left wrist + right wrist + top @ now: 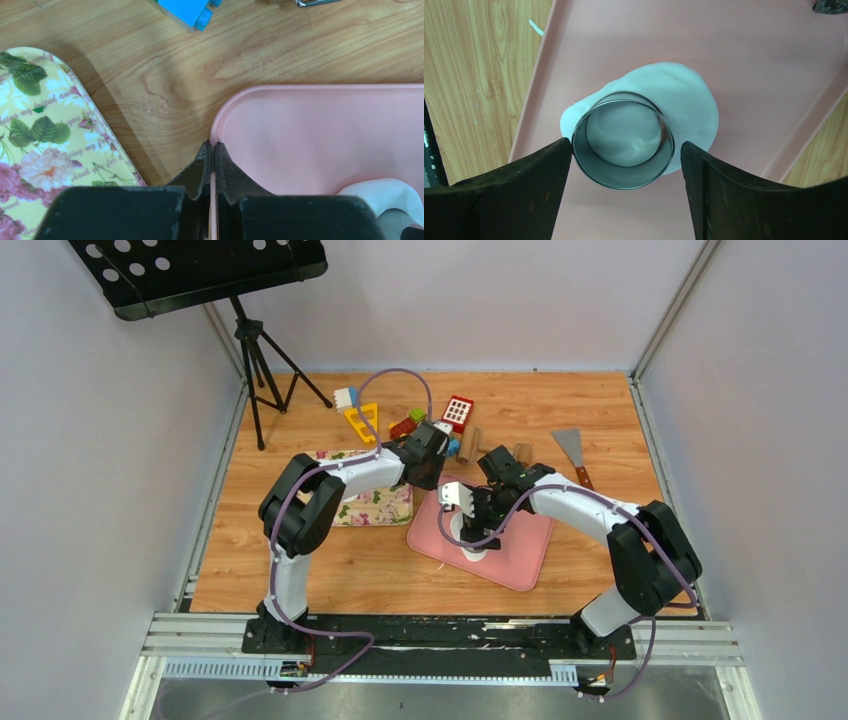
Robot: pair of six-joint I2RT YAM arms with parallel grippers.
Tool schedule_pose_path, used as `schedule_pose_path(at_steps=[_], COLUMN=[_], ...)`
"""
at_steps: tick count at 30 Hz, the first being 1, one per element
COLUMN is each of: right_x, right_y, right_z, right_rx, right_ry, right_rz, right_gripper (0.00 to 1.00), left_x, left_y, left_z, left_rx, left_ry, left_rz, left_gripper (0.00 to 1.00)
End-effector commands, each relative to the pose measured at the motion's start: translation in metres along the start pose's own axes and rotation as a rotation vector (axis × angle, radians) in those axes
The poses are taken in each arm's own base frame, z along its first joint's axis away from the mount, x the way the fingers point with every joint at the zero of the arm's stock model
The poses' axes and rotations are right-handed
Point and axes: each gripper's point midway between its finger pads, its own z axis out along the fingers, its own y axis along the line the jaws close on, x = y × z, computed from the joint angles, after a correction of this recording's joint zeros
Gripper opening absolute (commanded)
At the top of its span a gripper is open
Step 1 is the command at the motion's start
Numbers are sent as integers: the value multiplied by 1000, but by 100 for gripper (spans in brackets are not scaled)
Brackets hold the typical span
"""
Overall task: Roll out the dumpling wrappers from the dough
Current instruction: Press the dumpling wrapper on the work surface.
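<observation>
The dough [691, 97] lies as a flattened white sheet on the pink tray [744, 45]. A small metal ring [624, 179] stands on the dough's near part. My right gripper [625, 145] is open around the ring. Its left finger touches the ring's wall and its right finger stands a little off it. In the top view this gripper [468, 523] hangs over the tray's [522, 552] left half. My left gripper [210, 146] is shut on the pink tray's rim at its far left corner [220, 122]. An edge of the dough [380, 192] shows at the lower right. The dumpling wrappers are out of view.
A floral tray [375, 505] lies left of the pink one, under the left arm. Toy bricks [405, 425], wooden cylinders [468, 445] and a spatula [572, 448] lie along the back. A tripod stand [255, 360] stands at the back left.
</observation>
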Motion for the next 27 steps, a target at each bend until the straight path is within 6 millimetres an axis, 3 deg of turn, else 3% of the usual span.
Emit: schedule_pose_path(at_steps=[1,9,12,15,20,27], right_x=[-7,-4,-1,2,4,11], right_y=[-2,0,0,2,3,11], right_z=[3,3,5,7,9,11], right_rx=[-2,4,1,-6,-12,-46], right_ry=[-17,1,13,22,36,64], right_rz=[-18,-29,-24,-20,-20,-40], right_gripper=[79,79,74,64,59,60], left_x=[24,24,24,24,24,24], left_y=[-5,-4,-4,-4,-4,-4], left_z=[1,1,1,1,2,2], left_rx=[8,8,8,7,8,9], left_ry=[85,85,87,86,87,88], left_rz=[34,33,35,35,35,34], left_gripper=[0,0,0,0,0,0])
